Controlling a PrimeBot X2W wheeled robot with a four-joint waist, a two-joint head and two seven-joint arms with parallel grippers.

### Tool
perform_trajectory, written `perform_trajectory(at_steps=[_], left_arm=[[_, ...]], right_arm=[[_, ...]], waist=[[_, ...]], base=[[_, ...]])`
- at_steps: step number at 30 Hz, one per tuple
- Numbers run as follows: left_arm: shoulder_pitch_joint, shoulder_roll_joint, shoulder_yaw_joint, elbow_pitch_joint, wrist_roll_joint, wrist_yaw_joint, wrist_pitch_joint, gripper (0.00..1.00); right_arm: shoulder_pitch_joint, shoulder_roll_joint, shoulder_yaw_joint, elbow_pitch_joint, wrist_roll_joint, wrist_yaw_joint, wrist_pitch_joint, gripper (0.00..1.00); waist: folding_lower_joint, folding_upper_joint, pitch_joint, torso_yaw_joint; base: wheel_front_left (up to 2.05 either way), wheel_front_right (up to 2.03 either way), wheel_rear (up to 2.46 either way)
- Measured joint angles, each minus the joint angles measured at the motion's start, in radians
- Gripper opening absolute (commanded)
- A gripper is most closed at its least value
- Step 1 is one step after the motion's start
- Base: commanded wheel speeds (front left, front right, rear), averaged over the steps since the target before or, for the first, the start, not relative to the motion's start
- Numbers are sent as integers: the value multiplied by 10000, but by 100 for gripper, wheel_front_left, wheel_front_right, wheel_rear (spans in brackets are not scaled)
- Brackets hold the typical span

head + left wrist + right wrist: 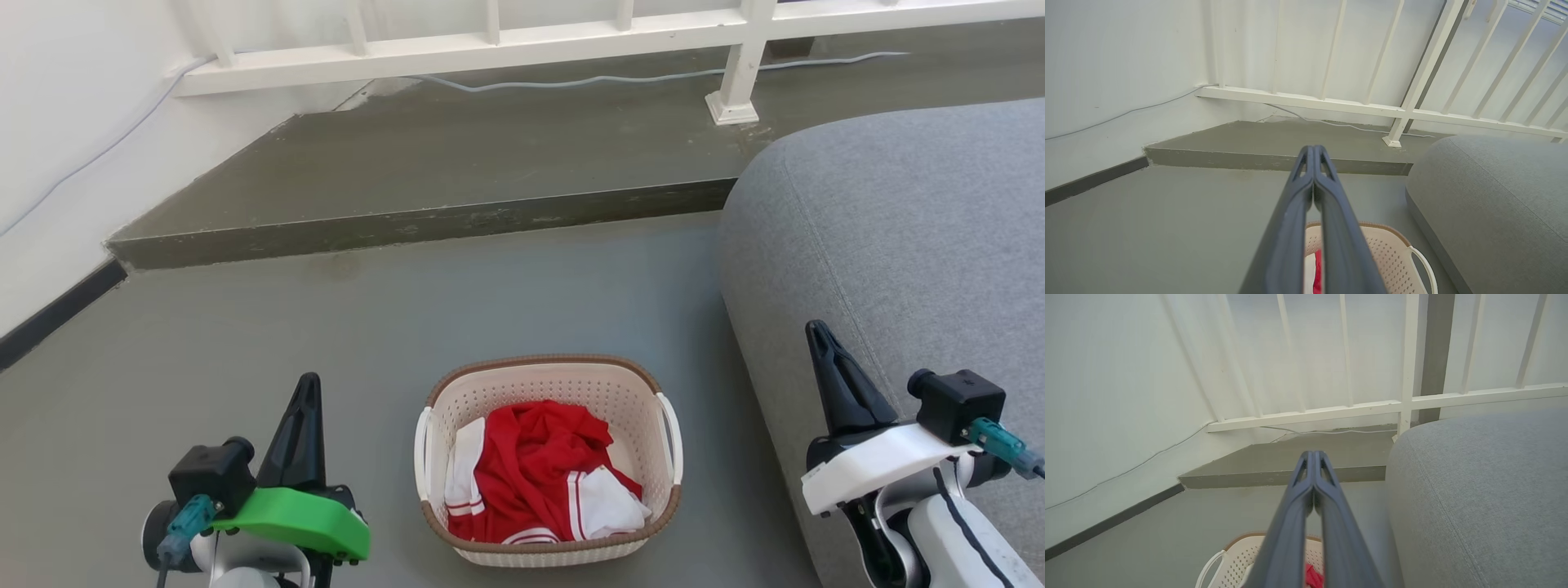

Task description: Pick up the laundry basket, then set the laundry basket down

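Observation:
The laundry basket (549, 382) stands on the grey floor between my two arms, cream-white and perforated, with a brown rim and a white loop handle on each side. Red and white clothes lie inside it. My left gripper (306, 388) is shut and hangs to the basket's left, apart from it, holding nothing. My right gripper (816, 333) is shut too, over the sofa's edge to the basket's right. In the left wrist view the shut gripper (1314, 150) rises over the basket (1388, 253). In the right wrist view, part of the basket (1237, 555) shows below the shut gripper (1313, 455).
A grey sofa (906, 245) takes up the right side, close to the basket. Behind the basket a raised concrete step (424, 220) crosses the floor, with a white railing (490, 45) and a cable (620, 79) on it. A white wall (57, 147) runs along the left.

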Motion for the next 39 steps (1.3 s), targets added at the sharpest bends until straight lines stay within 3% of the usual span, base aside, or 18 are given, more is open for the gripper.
perform_trajectory(at_steps=[39], left_arm=[[-1, 8, 1009, 180, -4993, -460, 1267, 0]], right_arm=[[-6, 604, -1392, 242, 5039, 351, 1243, 0]], waist=[[0, 0, -80, 219]], base=[[0, 0, 0]])
